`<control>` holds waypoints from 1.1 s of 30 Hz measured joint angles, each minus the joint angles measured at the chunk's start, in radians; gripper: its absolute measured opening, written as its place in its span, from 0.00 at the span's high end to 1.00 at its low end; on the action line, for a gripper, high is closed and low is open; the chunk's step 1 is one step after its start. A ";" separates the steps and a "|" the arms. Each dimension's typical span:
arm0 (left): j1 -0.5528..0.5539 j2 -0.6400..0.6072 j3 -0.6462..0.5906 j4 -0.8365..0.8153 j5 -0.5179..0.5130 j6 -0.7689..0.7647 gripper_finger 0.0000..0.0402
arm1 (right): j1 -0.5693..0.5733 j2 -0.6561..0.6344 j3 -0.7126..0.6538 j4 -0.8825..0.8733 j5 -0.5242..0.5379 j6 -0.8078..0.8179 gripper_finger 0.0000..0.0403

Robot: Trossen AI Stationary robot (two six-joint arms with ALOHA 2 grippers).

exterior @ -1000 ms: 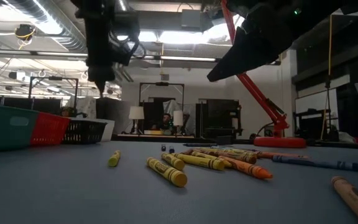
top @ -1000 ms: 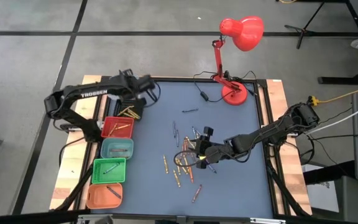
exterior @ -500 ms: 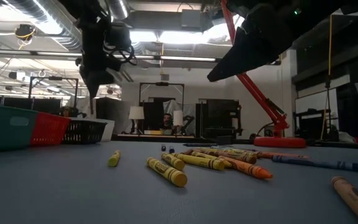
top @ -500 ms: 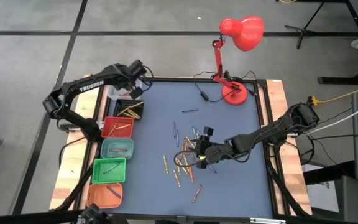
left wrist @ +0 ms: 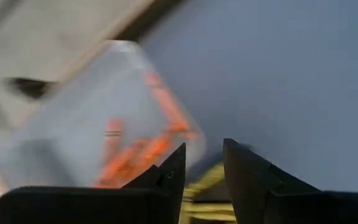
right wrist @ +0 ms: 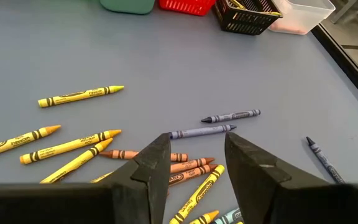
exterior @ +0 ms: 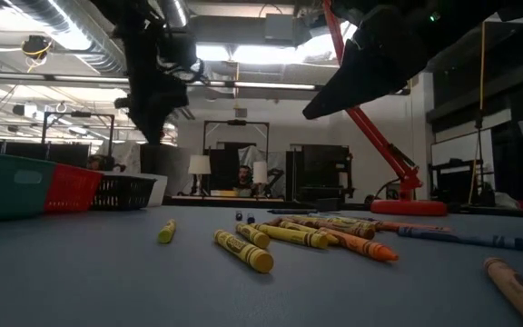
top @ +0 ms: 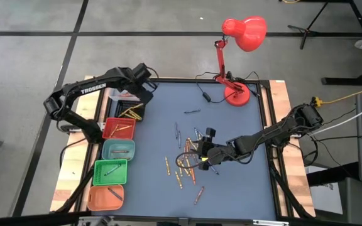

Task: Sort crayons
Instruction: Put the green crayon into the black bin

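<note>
Loose crayons [top: 187,164] in yellow, orange, blue and dark colours lie scattered at the table's middle [right wrist: 73,146] [exterior: 243,251]. My right gripper [top: 193,156] hovers open just above them, nothing between its fingers [right wrist: 196,146]. My left gripper [top: 145,86] hangs open at the far left, tipped steeply down above the far end of the bin row [left wrist: 204,158] [exterior: 152,125]. Under it show a clear bin [left wrist: 92,130] with orange crayons and the yellow crayons of the black basket [top: 131,113]. It holds nothing that shows.
Down the table's left side stand a red bin [top: 118,129], a teal bin [top: 118,149], a green bin [top: 110,171] and an orange bin [top: 105,196]. A red desk lamp [top: 236,94] with its cable stands at the far right. Bare blue mat lies between bins and crayons.
My left gripper has sunk a little, rolled about its wrist and opened above the far bins; in the low view its tip goes from a narrow point to a wider end. My right gripper has kept still.
</note>
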 joint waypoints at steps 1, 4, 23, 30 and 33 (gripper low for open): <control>-0.016 0.000 0.000 0.004 0.045 -0.015 0.77 | 0.000 0.000 0.000 0.000 0.000 0.000 0.63; -0.073 0.000 0.000 0.007 0.149 -0.062 0.77 | 0.000 0.000 0.000 0.000 0.000 0.000 0.63; -0.661 0.000 0.000 0.007 0.200 -0.860 0.77 | 0.000 0.000 0.000 0.000 0.000 -0.001 0.63; -0.845 0.025 0.000 0.088 0.151 -1.160 0.77 | 0.000 0.000 0.000 0.001 -0.001 -0.001 0.63; -0.906 0.060 0.000 0.143 0.133 -1.253 0.77 | 0.000 0.000 -0.001 0.006 -0.001 -0.001 0.63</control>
